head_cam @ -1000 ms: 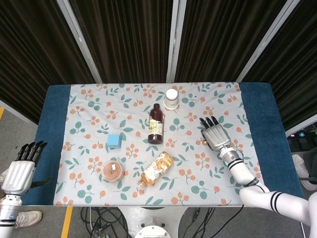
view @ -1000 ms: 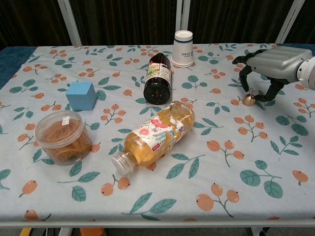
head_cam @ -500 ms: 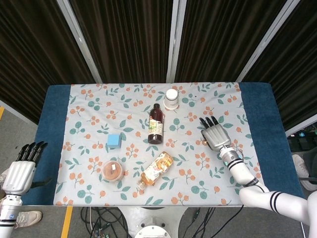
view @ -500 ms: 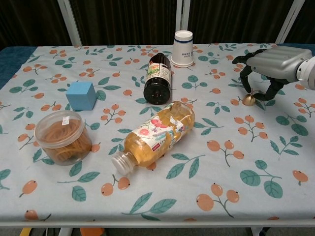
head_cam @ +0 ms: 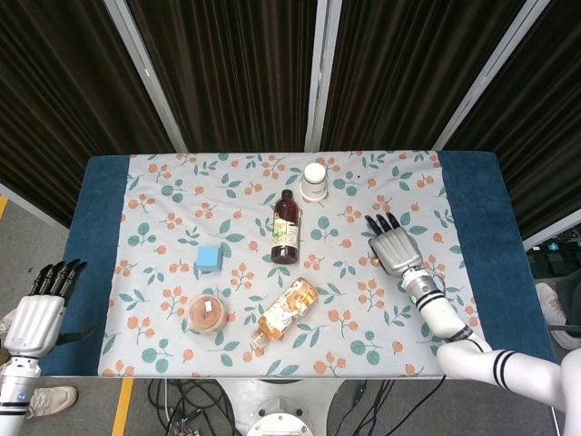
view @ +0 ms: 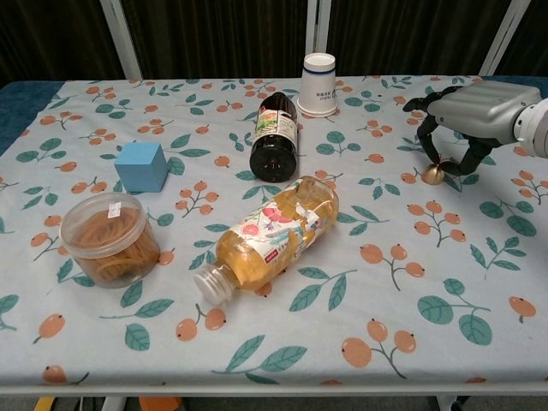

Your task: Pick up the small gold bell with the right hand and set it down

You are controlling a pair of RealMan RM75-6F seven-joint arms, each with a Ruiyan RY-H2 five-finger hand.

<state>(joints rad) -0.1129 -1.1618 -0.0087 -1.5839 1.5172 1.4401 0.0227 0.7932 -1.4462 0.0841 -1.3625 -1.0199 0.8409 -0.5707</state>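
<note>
Poised over the small gold bell near the far right of the floral table, right hand arched palm-down with fingertips curled around the bell but not visibly clamped on it; bell sitting on the cloth beneath the fingers, seemingly not yet lifted, though actual contact too fine to tell from either view. Seen from the head view, only a glint of the bell at the left edge of the hand. Likely hazards from here: a tiny, rounded, smooth target squirting sideways out of a closing pinch, rolling across the cloth, or tipping under a fingertip arriving off-centre. No clutter just beside the hand to snag. Left hand hanging off the table, empty, fingers extended.
</note>
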